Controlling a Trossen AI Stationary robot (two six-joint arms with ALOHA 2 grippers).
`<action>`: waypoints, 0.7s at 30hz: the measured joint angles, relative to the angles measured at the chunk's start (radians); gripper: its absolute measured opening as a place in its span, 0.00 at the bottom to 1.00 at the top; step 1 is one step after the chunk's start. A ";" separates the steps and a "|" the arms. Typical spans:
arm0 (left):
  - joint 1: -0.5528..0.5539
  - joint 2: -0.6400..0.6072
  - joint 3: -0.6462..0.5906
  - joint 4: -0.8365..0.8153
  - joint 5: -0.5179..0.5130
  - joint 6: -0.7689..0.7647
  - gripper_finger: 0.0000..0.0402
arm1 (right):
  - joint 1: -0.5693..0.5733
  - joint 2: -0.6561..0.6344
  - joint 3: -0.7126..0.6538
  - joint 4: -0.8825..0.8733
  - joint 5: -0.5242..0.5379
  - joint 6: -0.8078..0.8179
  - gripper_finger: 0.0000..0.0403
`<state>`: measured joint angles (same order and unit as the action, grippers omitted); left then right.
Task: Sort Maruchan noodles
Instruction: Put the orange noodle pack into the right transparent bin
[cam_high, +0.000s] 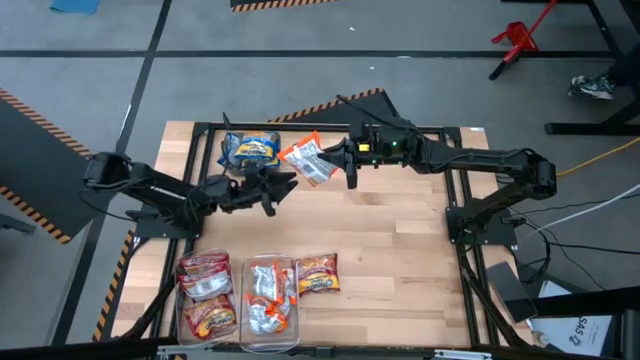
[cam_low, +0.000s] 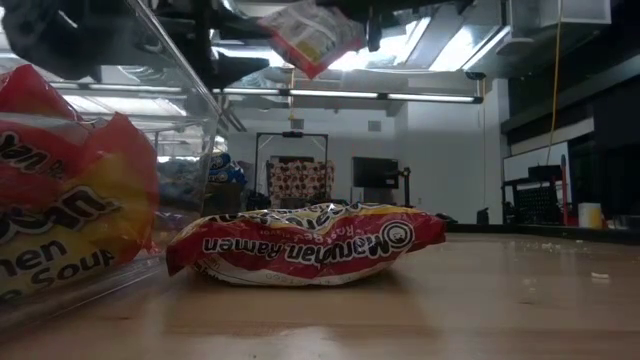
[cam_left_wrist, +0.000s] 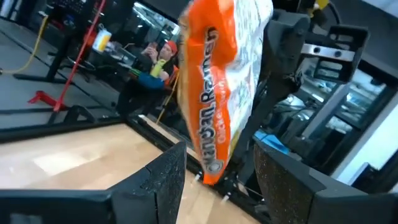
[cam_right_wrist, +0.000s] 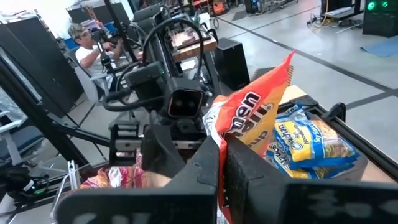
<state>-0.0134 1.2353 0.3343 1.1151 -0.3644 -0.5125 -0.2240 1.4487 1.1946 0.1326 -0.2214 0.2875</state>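
Note:
My right gripper (cam_high: 340, 160) is shut on an orange-and-white Maruchan packet (cam_high: 308, 161) and holds it in the air over the table's far middle; the low view shows that packet (cam_low: 310, 35) high above the board. My left gripper (cam_high: 282, 186) is open just left of it. In its wrist view the left gripper (cam_left_wrist: 221, 186) has one finger on either side of the packet's lower end (cam_left_wrist: 211, 171), with no touch that I can see. Blue-and-yellow packets (cam_high: 250, 150) lie at the far edge. One red packet (cam_high: 318, 272) lies flat on the table. My right gripper pinches the orange-and-white packet by one edge (cam_right_wrist: 225, 138) between its two fingers, coming level from the table's right. The packet is lifted clear and stands out past the fingertips, hanging toward my left gripper. The fingers hide the exact place of the pinch.
At the near left edge, one clear bin (cam_high: 205, 298) holds red packets and one clear bin (cam_high: 270, 300) beside it holds orange-and-white ones. A black frame (cam_high: 455, 180) rims the table. A person (cam_right_wrist: 84, 37) sits in the room behind.

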 joint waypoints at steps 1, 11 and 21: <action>0.007 0.014 0.013 0.000 0.016 0.010 0.45 | 0.008 0.000 0.000 0.001 0.001 0.001 0.00; 0.034 0.119 0.145 -0.007 0.128 0.150 0.45 | 0.048 0.000 0.000 0.002 0.019 -0.004 0.00; 0.032 0.128 0.153 -0.017 0.092 0.227 0.45 | 0.048 -0.003 0.000 0.015 -0.007 0.002 0.00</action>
<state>0.0185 1.3628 0.4873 1.0985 -0.2725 -0.2855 -0.1761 1.4459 1.1946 0.1473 -0.2287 0.2894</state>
